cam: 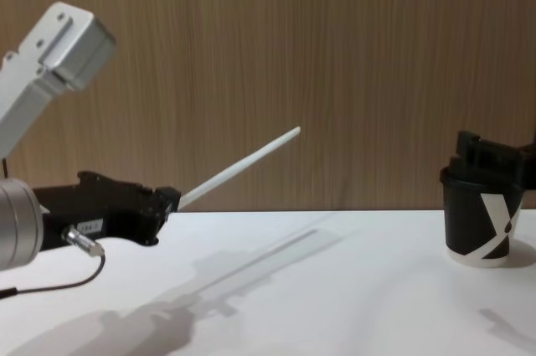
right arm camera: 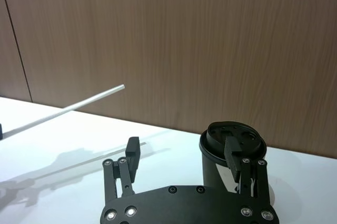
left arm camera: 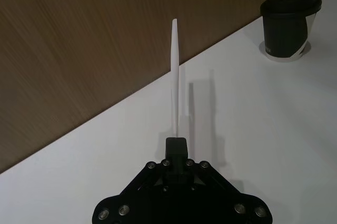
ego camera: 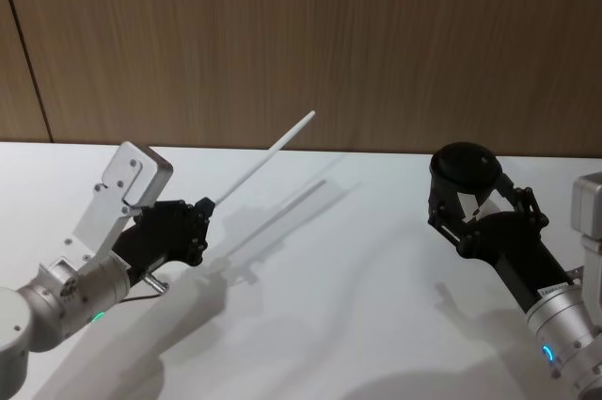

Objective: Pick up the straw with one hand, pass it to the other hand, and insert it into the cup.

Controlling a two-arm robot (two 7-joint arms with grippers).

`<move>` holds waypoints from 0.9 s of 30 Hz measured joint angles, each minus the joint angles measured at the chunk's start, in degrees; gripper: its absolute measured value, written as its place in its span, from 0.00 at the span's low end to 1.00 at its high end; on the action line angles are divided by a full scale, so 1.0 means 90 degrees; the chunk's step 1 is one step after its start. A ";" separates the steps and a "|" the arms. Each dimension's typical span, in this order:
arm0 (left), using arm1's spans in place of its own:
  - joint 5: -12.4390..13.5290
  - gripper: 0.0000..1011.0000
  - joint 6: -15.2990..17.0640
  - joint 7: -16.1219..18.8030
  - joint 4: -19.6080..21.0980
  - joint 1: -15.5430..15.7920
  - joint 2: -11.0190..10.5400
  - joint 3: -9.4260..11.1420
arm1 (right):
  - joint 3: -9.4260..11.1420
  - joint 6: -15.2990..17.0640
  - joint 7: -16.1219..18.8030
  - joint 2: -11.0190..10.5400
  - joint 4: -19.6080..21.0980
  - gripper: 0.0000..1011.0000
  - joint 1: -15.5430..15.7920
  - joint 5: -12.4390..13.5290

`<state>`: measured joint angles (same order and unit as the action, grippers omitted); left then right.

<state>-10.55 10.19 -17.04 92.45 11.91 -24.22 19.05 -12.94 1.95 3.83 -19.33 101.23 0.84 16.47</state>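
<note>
My left gripper (ego camera: 209, 204) is shut on the lower end of the white straw (ego camera: 265, 157) and holds it above the table, slanting up toward the wooden wall. The left wrist view has the straw (left arm camera: 175, 76) rising straight out of the closed fingertips (left arm camera: 176, 147). The black cup (ego camera: 464, 167) with its lid stands upright at the right of the table, showing a white X mark (cam: 502, 222) in the chest view. My right gripper (right arm camera: 181, 153) is open close to the cup (right arm camera: 231, 145). One finger (right arm camera: 231, 156) overlaps the lid; whether it touches I cannot tell.
The white table (ego camera: 329, 306) runs back to a brown wood-panel wall (ego camera: 310, 33). Between the two arms the tabletop carries just the shadows of the straw and grippers. A thin cable (cam: 50, 285) loops under the left wrist.
</note>
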 joint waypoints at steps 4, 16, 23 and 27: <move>0.0044 0.00 -0.0216 -0.0096 0.0092 -0.0013 -0.0075 -0.0031 | 0.0000 0.0000 -0.0001 0.0000 0.0000 0.99 0.0000 0.0000; 0.0100 0.00 -0.0703 -0.0465 0.0416 0.0082 -0.0273 -0.0119 | 0.0000 0.0000 0.0000 0.0000 0.0000 0.99 0.0000 0.0000; 0.0105 0.00 -0.0800 -0.0625 0.0545 0.0245 -0.0319 -0.0114 | 0.0000 0.0000 0.0000 0.0000 0.0000 0.99 0.0000 0.0000; 0.0105 0.00 -0.0827 -0.0691 0.0576 0.0354 -0.0330 -0.0080 | 0.0000 0.0000 0.0000 0.0000 0.0000 0.99 0.0000 0.0000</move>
<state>-9.60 2.75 -23.26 97.63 15.10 -27.19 18.33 -12.94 1.95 3.83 -19.33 101.23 0.84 16.46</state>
